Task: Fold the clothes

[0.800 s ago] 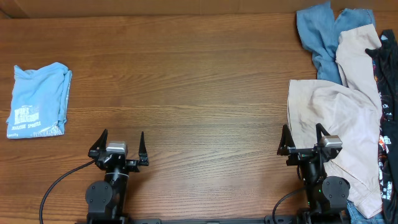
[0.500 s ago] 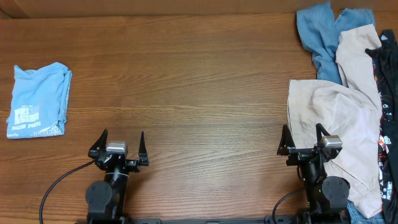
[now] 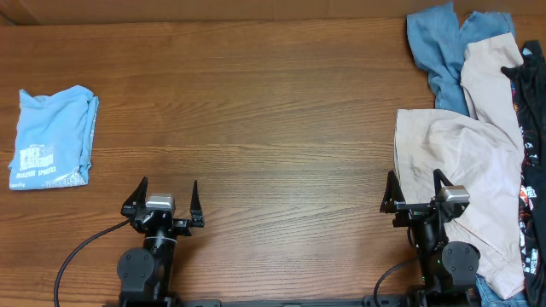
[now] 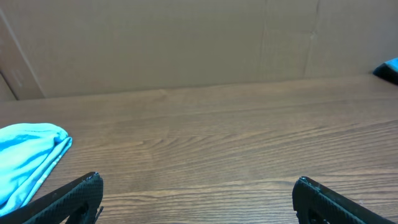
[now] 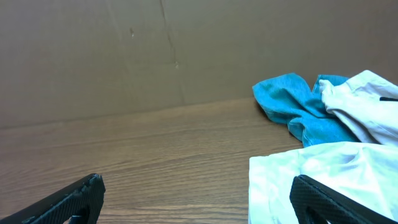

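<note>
**Both arms tucked at the near edge, tools spread wide**

The left arm sits folded back at the near edge of the worktop [image 3: 256,111]. Its left tool [image 3: 168,182] points toward the far side, low and level, jaws wide apart with nothing between them. The right tool [image 3: 415,174] holds the same pose at the near right, jaws equally apart and empty. From overhead its fingers overlap the near left edge of a beige garment [image 3: 465,162]; contact cannot be told. The unfolded clothes [image 3: 490,136] are heaped at the right: that beige garment, a blue garment [image 3: 435,47] at the far corner, and a black garment [image 3: 533,94] along the right edge. A folded light blue shirt [image 3: 51,136] lies at the left, well apart from the left tool
</note>
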